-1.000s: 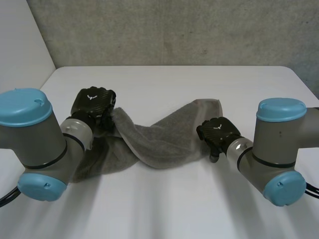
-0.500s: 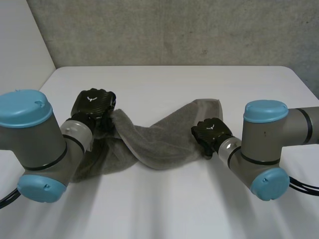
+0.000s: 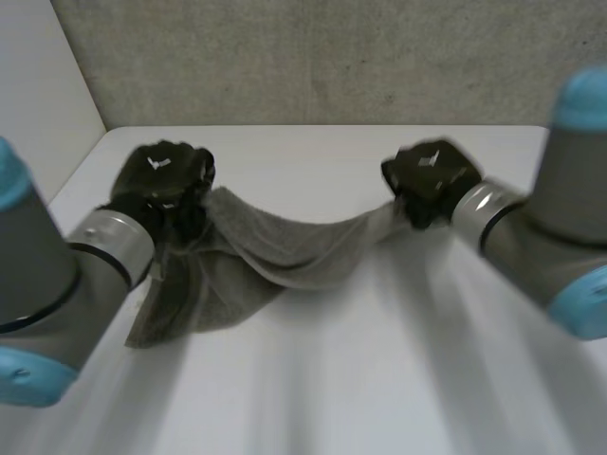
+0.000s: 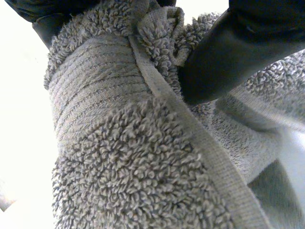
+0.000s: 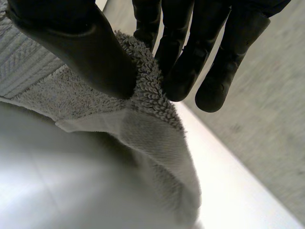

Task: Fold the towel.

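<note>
Left hand and right hand are pinching opposite ends of the soft, probably light towel, which is sagging limply between them.

fuzzy looped terry cloth towel, flat woven hem, smooth matt white table, rough speckled wall

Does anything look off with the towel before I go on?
Yes. The towel is not spread: it sags as a narrow strip between the right hand, pinching one end, and the left hand, where it bunches and droops onto the table.
</note>
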Robot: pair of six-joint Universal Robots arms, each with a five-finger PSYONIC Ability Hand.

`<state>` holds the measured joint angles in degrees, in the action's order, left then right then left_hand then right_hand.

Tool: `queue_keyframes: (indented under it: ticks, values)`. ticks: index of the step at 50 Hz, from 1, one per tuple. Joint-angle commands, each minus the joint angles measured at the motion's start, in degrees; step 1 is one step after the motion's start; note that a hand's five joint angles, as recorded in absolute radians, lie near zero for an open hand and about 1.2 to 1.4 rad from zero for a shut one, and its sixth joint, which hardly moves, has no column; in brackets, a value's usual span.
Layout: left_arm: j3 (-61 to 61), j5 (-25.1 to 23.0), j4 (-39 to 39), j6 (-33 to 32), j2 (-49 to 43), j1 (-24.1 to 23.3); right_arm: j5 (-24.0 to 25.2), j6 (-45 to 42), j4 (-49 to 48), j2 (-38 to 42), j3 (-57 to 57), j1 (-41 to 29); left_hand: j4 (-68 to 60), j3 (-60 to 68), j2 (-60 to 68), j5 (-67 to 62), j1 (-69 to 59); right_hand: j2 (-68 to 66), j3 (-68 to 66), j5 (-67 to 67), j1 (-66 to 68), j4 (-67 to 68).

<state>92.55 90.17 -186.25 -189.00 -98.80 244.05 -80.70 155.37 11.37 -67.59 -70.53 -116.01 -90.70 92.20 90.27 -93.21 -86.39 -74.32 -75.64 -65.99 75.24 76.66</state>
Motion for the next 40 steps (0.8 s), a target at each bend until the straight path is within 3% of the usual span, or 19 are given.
queue_keyframes:
  ticks: [1, 6, 12, 15, 17, 21, 23, 24, 25, 30, 31, 36, 40]
  values:
    - [-0.2, -0.1, 2.6, 1.3, 7.7, 0.0, 5.0, -0.2, 15.4, -4.6, 10.1, 4.7, 10.7, -12.2, -10.3, 23.2, 6.4, -5.7, -4.4, -4.0, 4.8, 3.3]
    - [0.0, -1.0, 2.8, 2.1, 6.8, 0.3, 7.8, -1.0, 18.9, 3.6, 14.1, 6.2, 10.7, -12.2, -10.3, 23.2, 6.4, -5.7, -4.4, -4.0, 4.8, 3.3]
    - [-1.7, -1.1, 2.9, 3.9, -5.8, 0.0, 6.8, -3.4, 21.4, 12.9, 19.2, 5.3, 10.7, -12.2, -10.3, 23.2, 6.4, -5.7, -4.4, -4.0, 4.8, 3.3]
    - [-4.5, -1.0, 2.9, 4.2, -11.2, -0.1, 4.3, -5.1, 24.0, 19.9, 23.6, 4.4, 10.7, -12.2, -10.3, 23.2, 6.4, -5.7, -4.4, -4.0, 4.8, 3.3]
    - [-6.0, -1.0, 2.9, 4.2, -14.1, -0.1, 0.1, -8.2, 25.3, 26.3, 28.6, 3.3, 10.7, -12.2, -10.3, 23.2, 6.4, -5.7, -4.4, -4.0, 4.8, 3.3]
    - [-11.7, -0.8, 3.0, 4.2, -21.2, -0.2, -3.9, -11.0, 24.6, 30.8, 31.9, 2.3, 10.7, -12.2, -10.3, 23.2, 6.4, -5.7, -4.4, -4.0, 4.8, 3.3]
    - [-13.3, -0.5, 2.9, 4.2, -22.6, -0.2, -5.5, -12.1, 23.4, 32.2, 32.6, 1.6, 10.7, -12.2, -10.3, 23.2, 6.4, 2.2, 3.5, 3.8, -3.1, -4.5]
    - [-13.4, -0.5, 2.9, 4.2, -22.6, -0.2, -7.1, -13.1, 21.0, 32.9, 32.7, 1.0, 10.7, -12.2, -10.3, 23.2, 6.4, 33.0, 34.3, 34.6, -33.9, -35.3]
    - [-15.0, -0.3, 2.9, 4.2, -23.9, -0.2, -8.4, -13.6, 17.9, 32.9, 32.2, 0.7, 10.7, -12.2, -10.3, 23.2, 6.4, 49.4, 50.8, 51.1, -50.4, -51.8]
    - [-18.1, -0.2, 2.7, 4.3, -25.2, -0.3, -11.7, -12.6, 7.7, 28.8, 25.6, 0.3, 10.7, -12.2, -10.3, 23.2, 6.4, 56.5, 57.8, 58.1, -57.4, -58.8]
    - [-18.3, 0.1, 2.6, 4.5, -25.1, -0.2, -11.7, -12.6, 7.7, 28.7, 25.6, 0.3, 10.7, -12.2, -10.3, 23.2, 6.4, 56.5, 57.8, 58.2, -57.4, -58.8]
    - [-18.0, 1.8, 2.6, 4.5, -24.6, -0.2, -11.4, -11.5, -5.8, 13.3, 9.4, 0.3, 11.2, -12.7, -10.8, 23.7, 6.9, 56.3, 57.7, 58.0, -57.3, -58.7]
    - [-18.0, 3.5, 2.6, 4.5, -24.6, -0.1, -11.4, -11.3, -9.1, 7.9, 3.2, 0.0, 13.5, -15.0, -13.1, 26.0, 9.2, 55.3, 56.6, 57.0, -56.2, -57.7]
